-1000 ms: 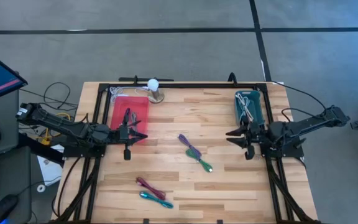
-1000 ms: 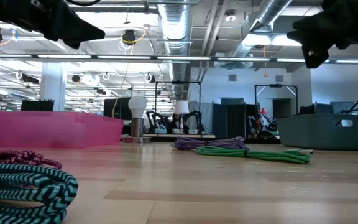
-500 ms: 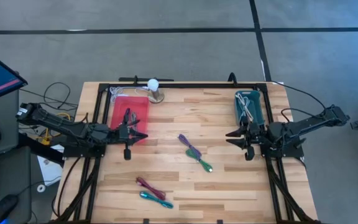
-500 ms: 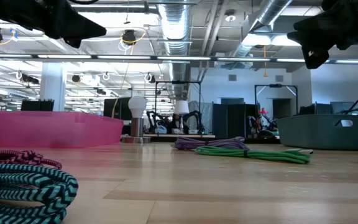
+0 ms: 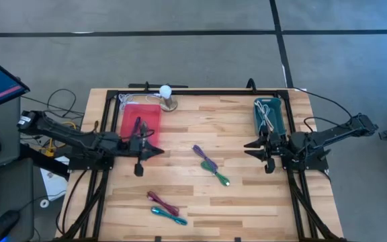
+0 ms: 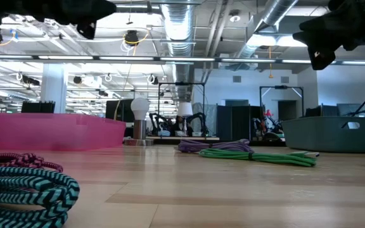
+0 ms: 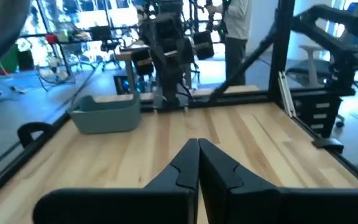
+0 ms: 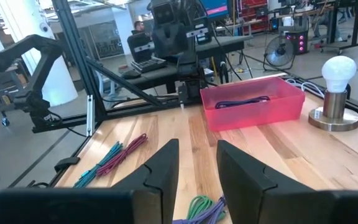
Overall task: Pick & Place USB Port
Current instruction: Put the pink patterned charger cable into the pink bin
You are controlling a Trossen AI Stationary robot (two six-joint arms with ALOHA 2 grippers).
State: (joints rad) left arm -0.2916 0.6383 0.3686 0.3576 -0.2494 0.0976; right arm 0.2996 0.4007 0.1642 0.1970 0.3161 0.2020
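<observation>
1. The left gripper [image 5: 158, 152] hangs above the wooden slatted table [image 5: 247, 202], just off the near corner of the translucent pink rectangular bin [image 5: 140, 121]. Its own wrist camera shows the two dark fingers [image 7: 185, 165] pressed together with nothing between them.

2. The right gripper [image 5: 248, 144] hovers near the table's right edge, beside the grey-teal plastic bin [image 5: 269, 113]. Its fingers [image 8: 163, 165] stand parted with a clear gap and nothing is grasped.

3. From table height both arms are cut off by the top of the picture; only dark undersides show, so neither claw can be read from there.

4. A purple braided cable coil [image 5: 204, 156] and a green braided cable coil [image 5: 216, 173] lie mid-table, touching end to end. The green one ends in a small pale plug, too small to make out.

5. Near the front edge a magenta braided cable coil [image 5: 160, 200] lies against a teal-and-black braided cable coil [image 5: 168, 214]. In the low view the teal one fills the near corner and is cropped.

6. The pink bin holds a dark cable [image 8: 244, 101]; its colour is hard to tell through the tinted wall.

7. The grey-teal bin holds a pale cable [image 5: 267, 115], only partly legible from above.

8. A white bulb on a round metal stand [image 5: 166, 95] stands at the table's back edge, beside the pink bin.
</observation>
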